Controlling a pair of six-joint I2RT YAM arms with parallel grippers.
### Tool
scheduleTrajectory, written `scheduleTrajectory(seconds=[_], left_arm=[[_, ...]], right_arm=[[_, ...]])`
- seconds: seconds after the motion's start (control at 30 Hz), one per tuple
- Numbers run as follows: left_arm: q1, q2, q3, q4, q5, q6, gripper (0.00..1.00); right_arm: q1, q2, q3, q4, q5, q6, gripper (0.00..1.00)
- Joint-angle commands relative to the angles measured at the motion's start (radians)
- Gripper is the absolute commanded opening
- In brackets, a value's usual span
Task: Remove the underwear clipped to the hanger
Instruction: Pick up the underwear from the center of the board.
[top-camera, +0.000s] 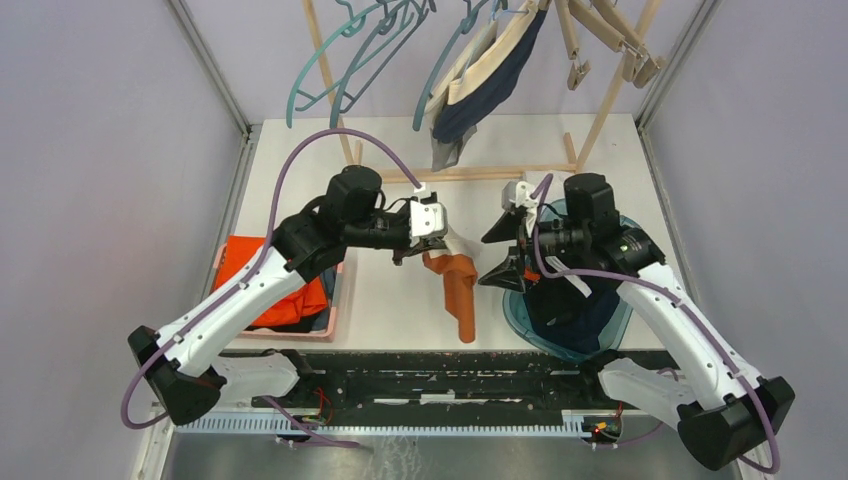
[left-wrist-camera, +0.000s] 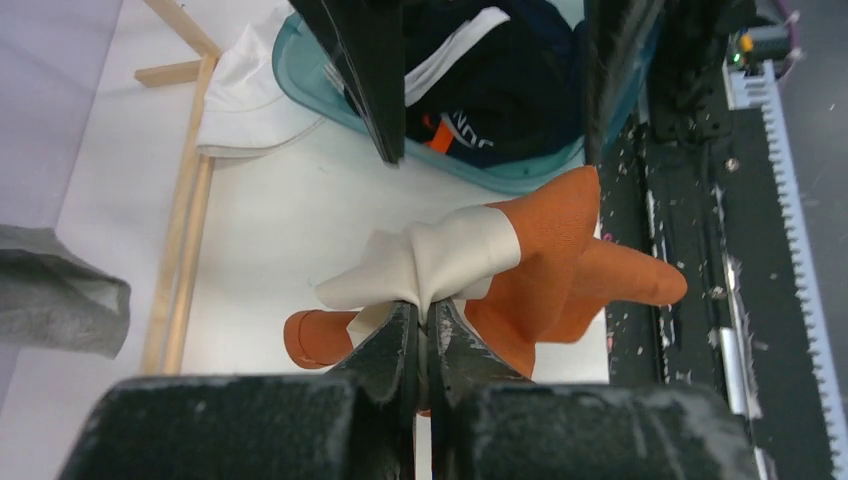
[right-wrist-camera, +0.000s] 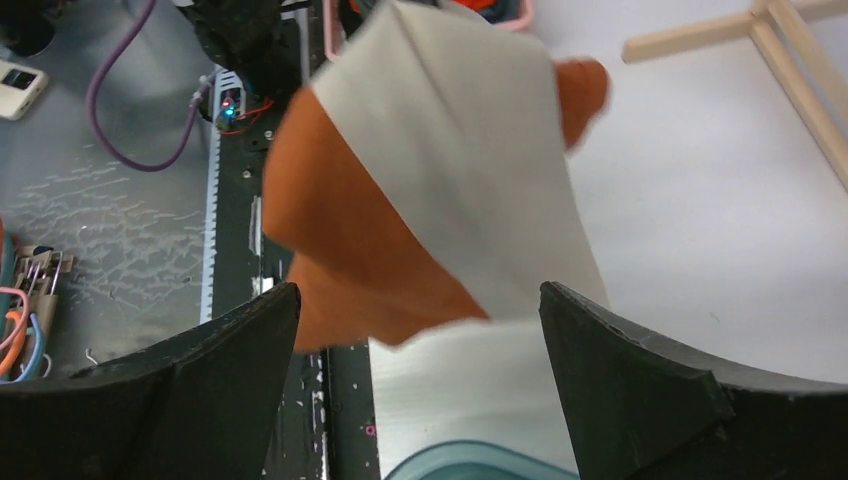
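— From above?
— The left jaws hold the orange underwear (top-camera: 455, 290) over the counter (top-camera: 390, 310).
— Left wrist?
— Shut tight on its cream waistband (left-wrist-camera: 455, 255), so it cannot slip.
— Right wrist?
— The right jaws stand wide and empty, facing it, probably to take it.

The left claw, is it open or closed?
Shut. The left gripper pinches the cream waistband of the orange underwear, jaws pressed together.
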Motion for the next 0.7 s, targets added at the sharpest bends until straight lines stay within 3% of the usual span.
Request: scheduleTrajectory(seconds=[0.0, 0.1, 0.17, 0.2, 0.33, 0.37, 0.47, 0.57, 0.67], left_arm=[[-0.004, 0.036, 0.046, 0.174, 0.093, -0.201, 0.03], [-0.005, 0.055, 0.042, 0.226, 0.093, -0.261, 0.03], [-0.004, 0.066, 0.039, 0.244, 0.111, -0.287, 0.03], [-0.005, 0.071, 0.035, 0.251, 0.12, -0.3, 0.03], [-0.004, 0.075, 0.014, 0.272, 0.138, -0.315, 0.03], [-0.005, 0.07, 0.005, 0.276, 0.133, -0.31, 0.03], [-0.005, 0.048, -0.025, 0.28, 0.106, -0.285, 0.08], [-0.001, 0.008, -0.043, 0.264, 0.071, -0.238, 0.36], [0.014, -0.032, -0.05, 0.254, 0.002, -0.205, 0.55]], right_arm=[[0.105, 0.014, -0.004, 0.16, 0.009, 0.031, 0.97], [0.136, 0.009, -0.052, 0.252, 0.021, 0.088, 0.92], [0.143, 0.005, -0.072, 0.284, 0.037, 0.102, 0.83], [0.146, 0.004, -0.077, 0.295, 0.05, 0.112, 0.74], [0.145, 0.018, -0.048, 0.256, 0.118, 0.104, 0.09], [0.145, 0.017, -0.039, 0.239, 0.134, 0.094, 0.02], [0.133, -0.009, -0.034, 0.197, 0.196, 0.056, 0.01], [0.087, -0.046, -0.008, 0.135, 0.312, 0.046, 0.01], [0.011, -0.067, 0.048, 0.032, 0.458, 0.037, 0.01]])
